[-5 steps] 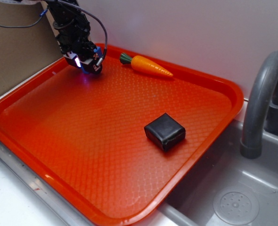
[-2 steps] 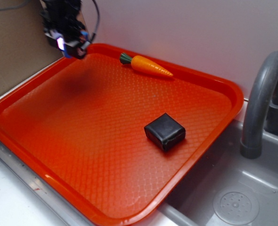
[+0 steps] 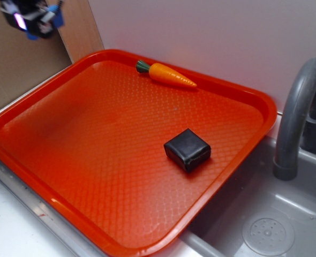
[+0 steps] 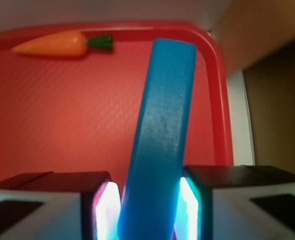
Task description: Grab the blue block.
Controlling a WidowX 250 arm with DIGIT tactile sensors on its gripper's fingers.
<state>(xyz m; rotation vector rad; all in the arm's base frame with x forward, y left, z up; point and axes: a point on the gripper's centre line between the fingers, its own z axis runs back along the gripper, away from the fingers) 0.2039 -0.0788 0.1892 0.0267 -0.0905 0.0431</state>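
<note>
My gripper (image 3: 32, 22) hangs high at the top left of the exterior view, above and left of the orange tray's (image 3: 67, 69) far corner. A bit of blue shows at its tip there. In the wrist view the blue block (image 4: 162, 130) stands long and upright between the two lit pads (image 4: 107, 210), and my gripper (image 4: 150, 210) is shut on it. The tray lies well below the block.
A toy carrot (image 3: 166, 75) lies at the tray's far edge. A glossy black cube (image 3: 187, 149) sits right of the tray's middle. A grey faucet (image 3: 297, 112) and sink basin (image 3: 265, 230) are to the right. A brown cardboard wall (image 3: 19, 69) rises behind the gripper.
The gripper has risen from the tray's far left corner and moved up and left, carrying the blue block off the tray surface.
</note>
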